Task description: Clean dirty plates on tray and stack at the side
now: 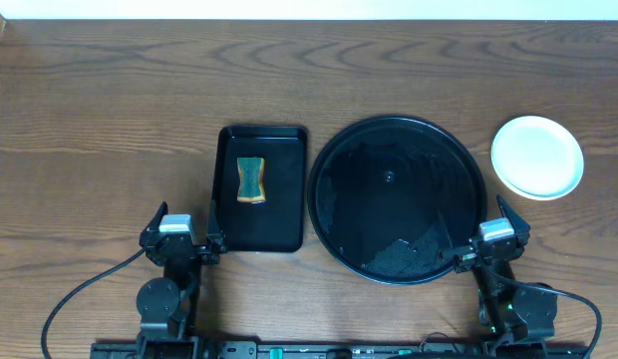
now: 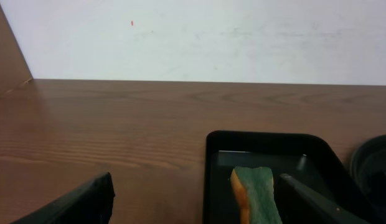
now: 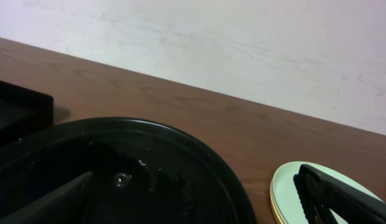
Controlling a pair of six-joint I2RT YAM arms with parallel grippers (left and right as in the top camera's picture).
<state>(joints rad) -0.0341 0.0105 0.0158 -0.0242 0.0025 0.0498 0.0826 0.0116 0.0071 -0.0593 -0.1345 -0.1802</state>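
Note:
The round black tray (image 1: 334, 214) lies right of centre with nothing on it; its rim (image 3: 199, 158) fills the lower right wrist view. The plates (image 1: 537, 157) sit in one stack on the bare wood at the tray's right, pale mint on top with a yellow edge beneath (image 3: 281, 193). My left gripper (image 1: 182, 242) rests open near the front edge, left of the rectangular tray. My right gripper (image 1: 488, 247) stands open at the round tray's front right rim, with nothing between its fingers (image 3: 333, 193).
A small rectangular black tray (image 1: 285, 214) left of the round one holds a green and orange sponge (image 1: 251, 179), also seen as the sponge (image 2: 255, 196) between my left fingers' line of sight. Wood tabletop (image 1: 100, 130) spreads left and behind.

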